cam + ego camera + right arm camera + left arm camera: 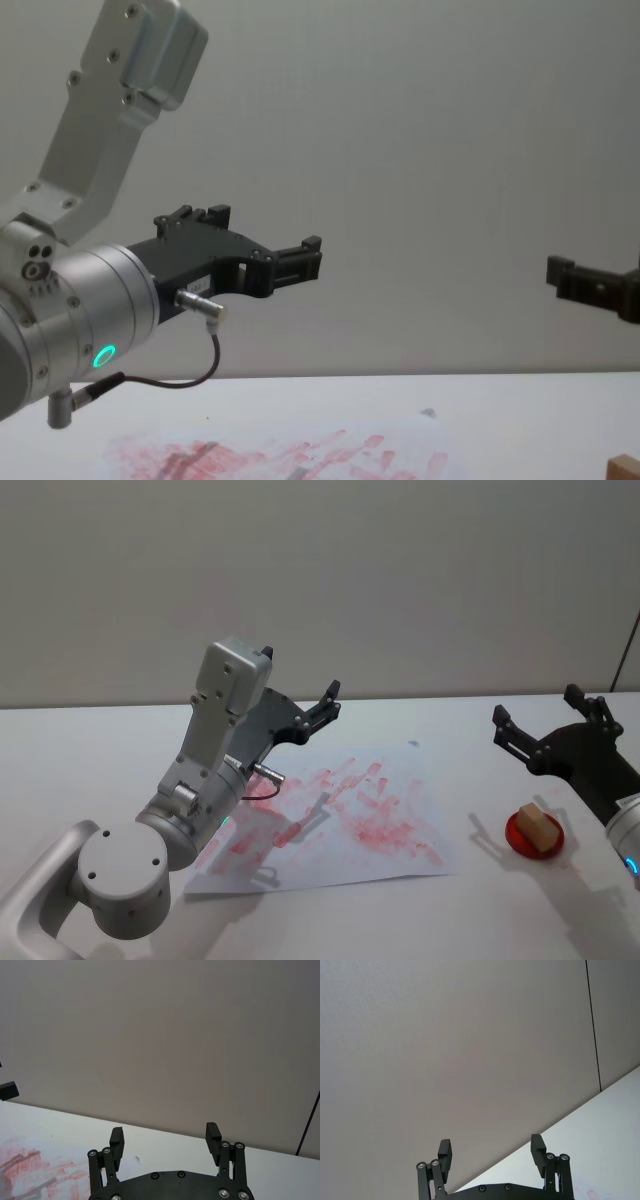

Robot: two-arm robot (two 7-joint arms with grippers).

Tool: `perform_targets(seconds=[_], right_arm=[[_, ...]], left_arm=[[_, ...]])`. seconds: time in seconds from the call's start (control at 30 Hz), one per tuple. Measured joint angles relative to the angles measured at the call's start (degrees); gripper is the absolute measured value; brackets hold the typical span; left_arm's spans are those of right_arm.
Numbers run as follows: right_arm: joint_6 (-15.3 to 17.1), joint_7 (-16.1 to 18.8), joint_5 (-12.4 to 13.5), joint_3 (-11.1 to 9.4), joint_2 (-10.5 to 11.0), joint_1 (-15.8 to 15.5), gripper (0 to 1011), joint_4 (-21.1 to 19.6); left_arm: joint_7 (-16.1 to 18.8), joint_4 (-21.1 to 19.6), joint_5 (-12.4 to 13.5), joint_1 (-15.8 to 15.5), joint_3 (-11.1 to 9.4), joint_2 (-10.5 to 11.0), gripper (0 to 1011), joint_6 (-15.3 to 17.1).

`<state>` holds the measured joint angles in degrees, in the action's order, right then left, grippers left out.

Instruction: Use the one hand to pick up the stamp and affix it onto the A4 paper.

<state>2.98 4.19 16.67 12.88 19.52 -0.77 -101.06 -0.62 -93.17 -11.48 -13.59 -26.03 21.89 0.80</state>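
White table [100, 740] runs out under a plain grey wall [300, 580]. Over on its right side the stamp [537, 827] sits on a small red dish [514, 831]. It's well apart from the A4 paper [340, 815], whose near right corner stops left of the dish with bare tabletop between, and open table lies all round the dish. The right gripper [535, 708], on the blue-lit arm, hangs above and behind the dish, tilted up toward the wall, fingers spread wide and gripping nothing. The left gripper [330, 702], on the green-lit arm, is raised over the paper's far edge, fingers apart too, empty.
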Motion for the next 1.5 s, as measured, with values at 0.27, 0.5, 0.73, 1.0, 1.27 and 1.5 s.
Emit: perform_targets(seconds=[0.27,0.5,0.73,1.0,1.27,1.5], right_arm=[[-1.01,-0.38,-0.22,0.06,-0.2,-0.1,1001,-0.18],[-1.03,-0.38,-0.22,0.06,-0.18,-0.1,1001,-0.18],[-1.03,-0.38,-0.21,0.06,-0.18,-0.07,1001,-0.18],[-1.03,-0.36,-0.21,0.06,-0.18,-0.07,1001,-0.17],[-1.03,-0.36,-0.21,0.06,-0.18,-0.07,1001,-0.17],[-1.03,-0.33,-0.21,0.05,-0.2,-0.03,1001,-0.12]], left_arm=[[0.0,0.0,0.0,0.0,0.0,0.0,1001,0.0],[0.0,0.0,0.0,0.0,0.0,0.0,1001,0.0],[0.0,0.0,0.0,0.0,0.0,0.0,1001,0.0],[0.0,0.0,0.0,0.0,0.0,0.0,1001,0.0],[0.0,0.0,0.0,0.0,0.0,0.0,1001,0.0],[0.0,0.0,0.0,0.0,0.0,0.0,1001,0.0]])
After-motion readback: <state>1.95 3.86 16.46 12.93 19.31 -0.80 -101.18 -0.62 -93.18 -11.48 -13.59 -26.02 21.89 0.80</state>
